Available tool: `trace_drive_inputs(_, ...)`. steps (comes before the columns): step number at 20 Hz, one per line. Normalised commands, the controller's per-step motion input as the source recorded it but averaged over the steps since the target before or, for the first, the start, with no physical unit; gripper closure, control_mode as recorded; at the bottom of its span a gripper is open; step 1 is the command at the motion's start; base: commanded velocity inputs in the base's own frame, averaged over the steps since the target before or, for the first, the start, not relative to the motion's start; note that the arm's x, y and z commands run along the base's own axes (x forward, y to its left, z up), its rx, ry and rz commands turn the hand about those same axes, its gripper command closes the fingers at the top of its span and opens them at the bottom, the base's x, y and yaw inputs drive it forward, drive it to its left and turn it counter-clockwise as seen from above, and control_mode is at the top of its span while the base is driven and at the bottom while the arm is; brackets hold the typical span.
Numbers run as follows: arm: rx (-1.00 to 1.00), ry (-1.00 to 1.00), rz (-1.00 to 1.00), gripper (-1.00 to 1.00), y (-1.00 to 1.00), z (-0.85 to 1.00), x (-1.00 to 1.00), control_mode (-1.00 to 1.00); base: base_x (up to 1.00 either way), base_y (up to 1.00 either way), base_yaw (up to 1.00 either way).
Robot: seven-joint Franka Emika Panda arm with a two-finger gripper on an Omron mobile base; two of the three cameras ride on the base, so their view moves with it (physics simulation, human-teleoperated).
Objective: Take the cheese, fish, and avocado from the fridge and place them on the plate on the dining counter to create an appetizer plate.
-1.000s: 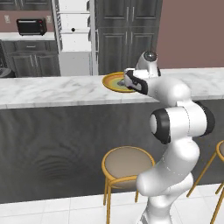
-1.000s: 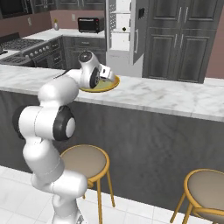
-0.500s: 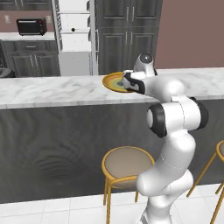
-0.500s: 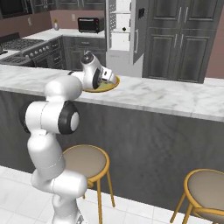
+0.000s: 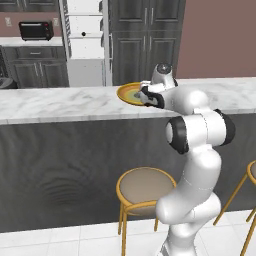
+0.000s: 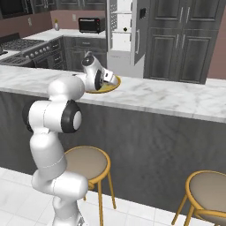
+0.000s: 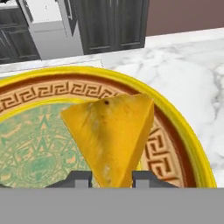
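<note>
1. One yellow-orange cheese wedge (image 7: 111,135) at the centre of the hand view, wide edge toward 12 o'clock, narrow end toward 6 o'clock, wedged between the two dark finger tips (image 7: 78,178)
2. Gripper (image 7: 111,179) nearly closed, clamped on the narrow end of the cheese wedge, one finger at 7 o'clock of it, the other at 5 o'clock
3. One round shallow plate with a yellow rim, brown key-pattern band and greenish centre (image 7: 177,131) directly under the wedge; whether the cheese touches the plate: cannot tell
4. Plate (image 5: 128,93) resting on the long white marble dining counter (image 5: 60,104), above a plain dark grey front panel; in the right base view the plate (image 6: 111,86) partly hidden by the white hand
5. One tall grey fridge with white shelves (image 5: 85,40) at 12 o'clock beyond the counter, door standing open, well apart from the plate
6. One black microwave-like oven (image 5: 36,30) at 10 o'clock on a far worktop
7. Two round stools with yellow legs and tan seats in the right base view: one (image 6: 86,161) beside the arm at 7 o'clock, one (image 6: 211,192) at 4 o'clock
</note>
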Motion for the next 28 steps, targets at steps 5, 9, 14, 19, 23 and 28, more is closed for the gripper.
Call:
trace_drive_inputs(5, 0.00, 0.00, -0.05, -1.00, 0.00, 0.34, -0.02, -1.00, 0.00, 0.00, 0.00)
trace_drive_inputs(9, 0.00, 0.05, -0.05, -1.00, 0.00, 0.32, -0.24, -1.00, 0.00, 0.00, 0.00)
trace_drive_inputs(14, 0.01, 0.05, -0.06, -1.00, 0.00, 0.25, -0.64, -1.00, 0.00, 0.00, 0.00)
trace_drive_inputs(19, 0.03, 0.06, -0.05, -1.00, -0.05, 0.19, -1.00, -1.00, 0.00, 0.00, 0.00)
trace_drive_inputs(23, 0.03, 0.07, 0.00, -1.00, -0.01, 0.30, -1.00, -1.00, 0.00, 0.00, 0.00)
trace_drive_inputs(28, 0.03, 0.05, 0.00, -1.00, 0.00, 0.16, -1.00, -1.00, 0.00, 0.00, 0.00)
